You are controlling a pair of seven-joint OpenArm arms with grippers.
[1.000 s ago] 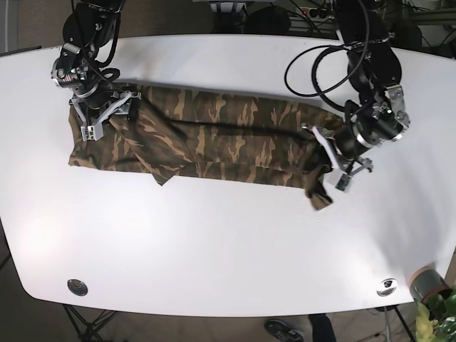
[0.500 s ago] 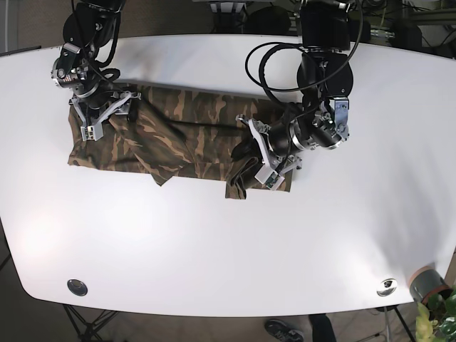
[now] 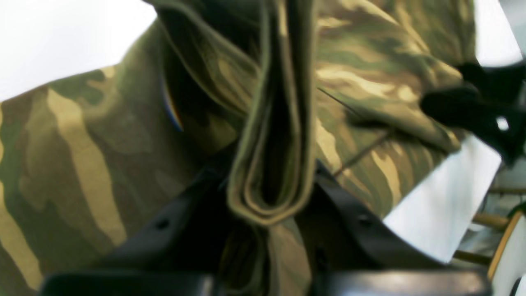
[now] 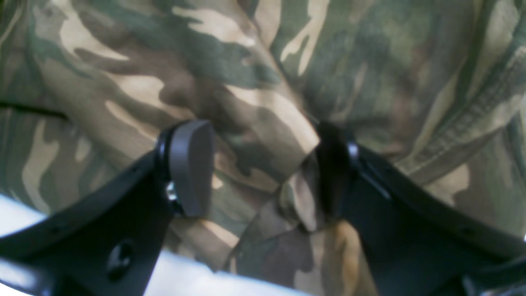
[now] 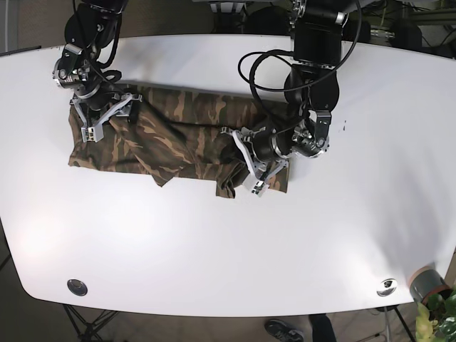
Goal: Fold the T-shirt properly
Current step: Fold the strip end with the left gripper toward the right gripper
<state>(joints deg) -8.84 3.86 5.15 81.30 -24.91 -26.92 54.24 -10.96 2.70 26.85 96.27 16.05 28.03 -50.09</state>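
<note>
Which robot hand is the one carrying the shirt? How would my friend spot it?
Find the big white table, then the camouflage T-shirt lying across it. The left gripper sits at the bunched-up end near the table's middle, pinching a thick fold of cloth. The right gripper just rests open at the flat far end.

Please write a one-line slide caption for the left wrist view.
Left gripper pinching a folded edge of the camouflage T-shirt above the white table.
</note>
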